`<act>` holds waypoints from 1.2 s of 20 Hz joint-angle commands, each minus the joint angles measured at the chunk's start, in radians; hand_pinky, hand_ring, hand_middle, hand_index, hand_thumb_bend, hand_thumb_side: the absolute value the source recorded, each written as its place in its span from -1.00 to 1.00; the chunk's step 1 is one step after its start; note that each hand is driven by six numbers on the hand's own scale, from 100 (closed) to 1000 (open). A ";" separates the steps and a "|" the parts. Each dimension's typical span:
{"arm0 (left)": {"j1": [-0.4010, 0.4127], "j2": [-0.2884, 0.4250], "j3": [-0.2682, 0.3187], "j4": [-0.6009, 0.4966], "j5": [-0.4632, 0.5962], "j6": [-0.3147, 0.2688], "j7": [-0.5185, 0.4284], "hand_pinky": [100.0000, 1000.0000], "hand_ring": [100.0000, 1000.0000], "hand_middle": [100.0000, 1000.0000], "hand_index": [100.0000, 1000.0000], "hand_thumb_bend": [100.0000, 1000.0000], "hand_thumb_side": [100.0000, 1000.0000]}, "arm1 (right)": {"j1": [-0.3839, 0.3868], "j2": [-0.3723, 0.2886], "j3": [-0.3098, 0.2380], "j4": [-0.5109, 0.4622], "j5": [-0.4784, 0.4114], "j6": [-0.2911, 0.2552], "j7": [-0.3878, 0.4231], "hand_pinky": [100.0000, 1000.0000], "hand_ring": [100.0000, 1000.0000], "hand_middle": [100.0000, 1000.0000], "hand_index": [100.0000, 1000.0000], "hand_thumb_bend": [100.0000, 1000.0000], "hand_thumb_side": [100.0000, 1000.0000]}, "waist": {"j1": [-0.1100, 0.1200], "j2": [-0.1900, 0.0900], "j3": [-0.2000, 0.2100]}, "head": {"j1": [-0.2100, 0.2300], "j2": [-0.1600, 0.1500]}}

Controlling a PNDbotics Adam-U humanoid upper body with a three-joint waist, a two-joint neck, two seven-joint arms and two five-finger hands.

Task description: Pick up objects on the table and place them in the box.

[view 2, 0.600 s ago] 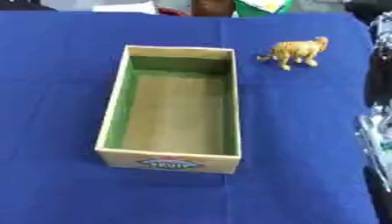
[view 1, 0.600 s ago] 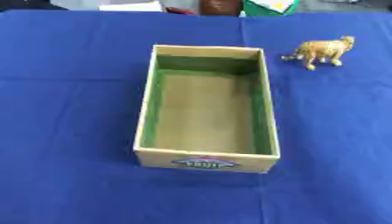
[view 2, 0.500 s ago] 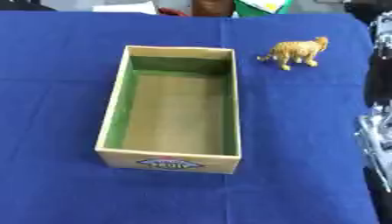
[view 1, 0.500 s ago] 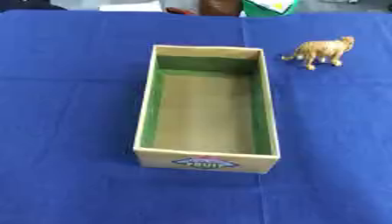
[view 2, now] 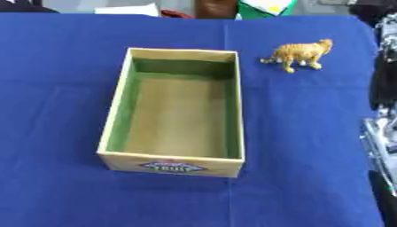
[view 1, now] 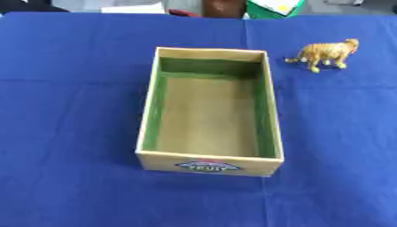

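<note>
Blue-clothed bench [view 1: 70, 133] | open box [view 1: 208, 165] at centre, nothing inside | toy tiger [view 1: 325, 53] standing at 1 o'clock, apart from it — untouched, so nothing is packed yet | hands: fingers unseen, cannot tell

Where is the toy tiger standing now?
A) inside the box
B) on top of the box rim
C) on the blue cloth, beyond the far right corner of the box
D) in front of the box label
C: the toy tiger stands on the blue cloth, apart from the box, whose inside is empty.
</note>
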 commanded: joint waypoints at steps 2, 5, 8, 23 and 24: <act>-0.003 0.015 0.004 -0.017 -0.002 0.000 -0.002 -0.11 -0.03 0.05 0.42 -1.00 -0.08 | -0.048 -0.074 -0.013 -0.020 0.029 0.003 -0.002 0.63 0.44 0.54 0.75 -1.00 0.88 | -0.002 -0.022 0.001 | 0.000 0.000; 0.000 0.018 0.006 -0.017 -0.003 0.001 0.000 -0.11 -0.03 0.05 0.42 -1.00 -0.07 | -0.096 -0.139 -0.011 -0.020 0.069 0.025 0.003 0.62 0.46 0.55 0.73 -1.00 0.99 | -0.005 -0.024 0.001 | 0.002 0.007; 0.004 0.020 0.004 -0.017 -0.004 0.001 -0.001 -0.10 -0.03 0.05 0.42 -1.00 -0.07 | -0.151 -0.251 0.000 -0.020 0.125 0.086 0.025 0.62 0.48 0.56 0.72 -1.00 1.00 | -0.006 -0.025 0.003 | 0.002 0.013; 0.020 0.026 -0.008 -0.017 0.003 0.005 -0.016 -0.10 -0.03 0.05 0.42 -1.00 -0.07 | -0.538 -0.526 0.151 0.368 0.471 0.130 0.564 0.79 0.82 0.77 0.84 0.02 1.00 | -0.009 -0.036 0.020 | -0.024 0.022; 0.021 0.027 -0.009 -0.017 0.003 0.005 -0.016 -0.10 -0.03 0.05 0.42 -1.00 -0.07 | -0.562 -0.524 0.161 0.409 0.499 0.097 0.610 0.81 0.84 0.78 0.85 0.22 1.00 | -0.009 -0.037 0.020 | -0.026 0.022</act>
